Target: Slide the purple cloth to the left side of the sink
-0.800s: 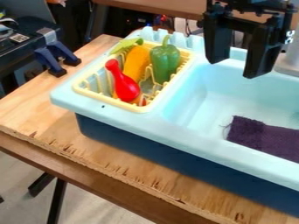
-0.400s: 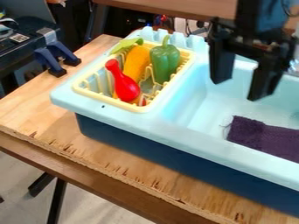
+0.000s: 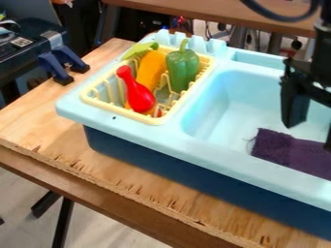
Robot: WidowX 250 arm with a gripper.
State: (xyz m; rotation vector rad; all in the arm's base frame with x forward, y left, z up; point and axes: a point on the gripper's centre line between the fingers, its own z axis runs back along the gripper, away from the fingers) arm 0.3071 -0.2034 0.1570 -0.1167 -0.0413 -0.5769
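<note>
Purple cloth (image 3: 288, 151) lay inside the sink (image 3: 219, 145), between three and four o'clock of the view. Black gripper (image 3: 311, 135) was at three o'clock, near the cloth, with its fingers apart and nothing seen between them. As I judged, the step in hand was positioning; the next move called for careful alignment with a fold. One label (image 3: 22, 42), at ten o'clock, was too small for reading.

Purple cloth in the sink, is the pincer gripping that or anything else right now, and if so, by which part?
Nothing is held: the pincer stands open over the sink, nearest the purple cloth.
</note>
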